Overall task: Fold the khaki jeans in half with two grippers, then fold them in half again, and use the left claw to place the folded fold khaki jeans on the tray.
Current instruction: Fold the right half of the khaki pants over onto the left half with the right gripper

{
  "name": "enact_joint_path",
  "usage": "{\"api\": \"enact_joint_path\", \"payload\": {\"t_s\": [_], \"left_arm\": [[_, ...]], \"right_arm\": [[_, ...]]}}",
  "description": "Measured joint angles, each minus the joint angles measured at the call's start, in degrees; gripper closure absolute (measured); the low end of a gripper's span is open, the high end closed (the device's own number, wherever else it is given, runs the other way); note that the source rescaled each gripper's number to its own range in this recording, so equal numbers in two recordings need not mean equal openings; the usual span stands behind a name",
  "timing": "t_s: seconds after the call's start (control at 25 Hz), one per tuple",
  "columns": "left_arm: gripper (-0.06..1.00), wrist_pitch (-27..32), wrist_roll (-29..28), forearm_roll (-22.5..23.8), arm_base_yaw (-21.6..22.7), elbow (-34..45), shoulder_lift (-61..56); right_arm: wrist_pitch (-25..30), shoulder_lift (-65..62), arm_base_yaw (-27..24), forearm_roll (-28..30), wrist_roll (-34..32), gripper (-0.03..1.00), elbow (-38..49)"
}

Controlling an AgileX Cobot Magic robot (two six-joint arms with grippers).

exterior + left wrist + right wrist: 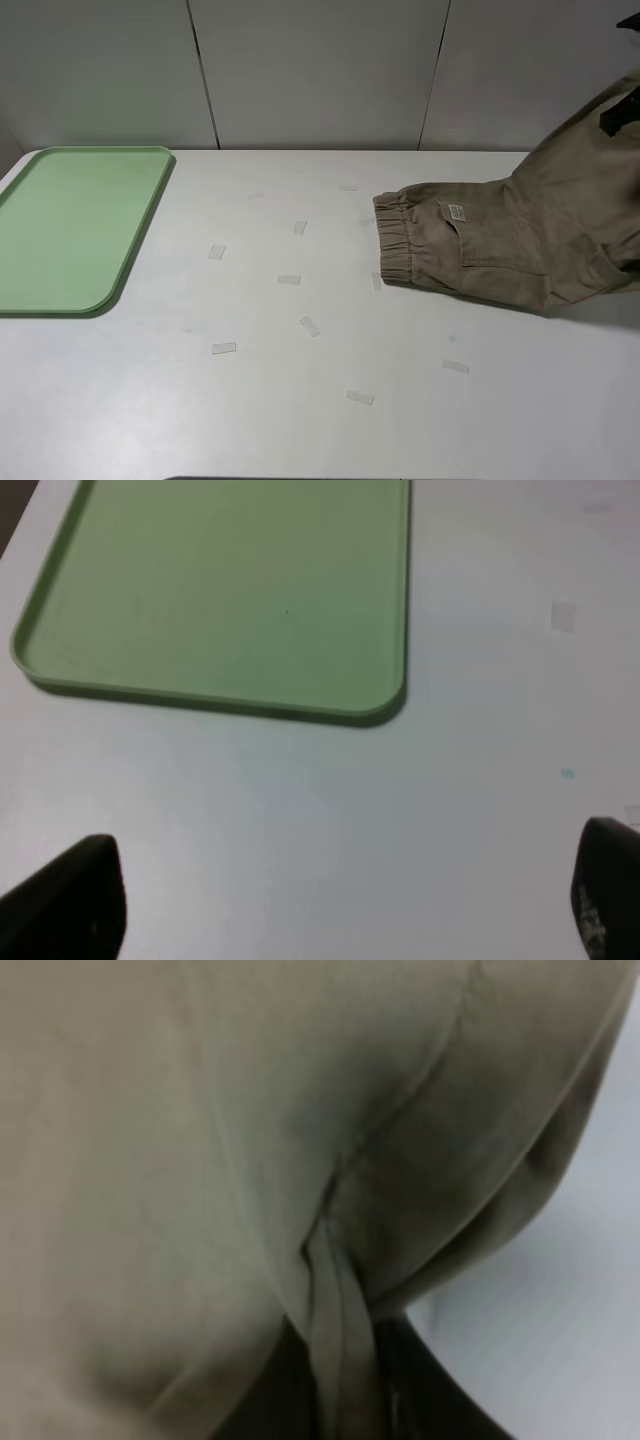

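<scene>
**Exterior high view**
- Tabletop (300, 430): white, with small clear tape marks (217, 252) scattered over its middle.
- Tray (130, 265): pale green and rectangular with a low rim, on the far left of the tabletop.
- Khaki jeans (520, 240): on the right side, well apart from the tray. The gathered elastic band (392, 240) and a stitched pocket (490, 235) lie on the tabletop. The rest of the cloth rises toward the far right edge, where a black part (620, 110) meets it.
- Wall panels (310, 70): grey, behind the tabletop.

**Left wrist view**
- Left hand (340, 905): its two black fingertips (70, 905) are spread wide, with only bare tabletop between them.
- Tray (385, 695): two rounded corners and three rim edges lie beyond the hand, apart from it.
- Three tape marks (565, 615) and a teal speck (567, 773) are on the tabletop.

**Right wrist view**
- Khaki jeans (180, 1160): blurred and close, filling nearly the whole view.
- Right hand (345, 1405): its dark fingers (430, 1410) are pressed against a bunched ridge of the cloth, pinching it.
- White tabletop (580, 1310) shows past the cloth's edge.
</scene>
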State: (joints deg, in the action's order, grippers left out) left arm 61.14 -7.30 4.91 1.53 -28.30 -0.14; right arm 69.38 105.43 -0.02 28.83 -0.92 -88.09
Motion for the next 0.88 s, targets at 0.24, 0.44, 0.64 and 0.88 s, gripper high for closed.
{"api": "enact_joint_path", "payload": {"t_s": [0.24,0.44,0.64,0.88], "left_arm": [[0.07,0.00,0.00,0.00,0.00,0.00,0.00],[0.07,0.00,0.05,0.00,0.00,0.00,0.00],[0.07,0.00,0.05,0.00,0.00,0.00,0.00],[0.07,0.00,0.05,0.00,0.00,0.00,0.00]], "right_arm": [[0.19,2.90,7.73,0.19,-1.02,0.86,0.25],[0.19,6.77,14.79,0.02,-5.97,0.86,0.25],[0.09,10.11,21.01,-0.58,-10.76,0.86,0.25],[-0.76,12.13,25.26,-1.84,-14.70,0.86,0.25]]}}
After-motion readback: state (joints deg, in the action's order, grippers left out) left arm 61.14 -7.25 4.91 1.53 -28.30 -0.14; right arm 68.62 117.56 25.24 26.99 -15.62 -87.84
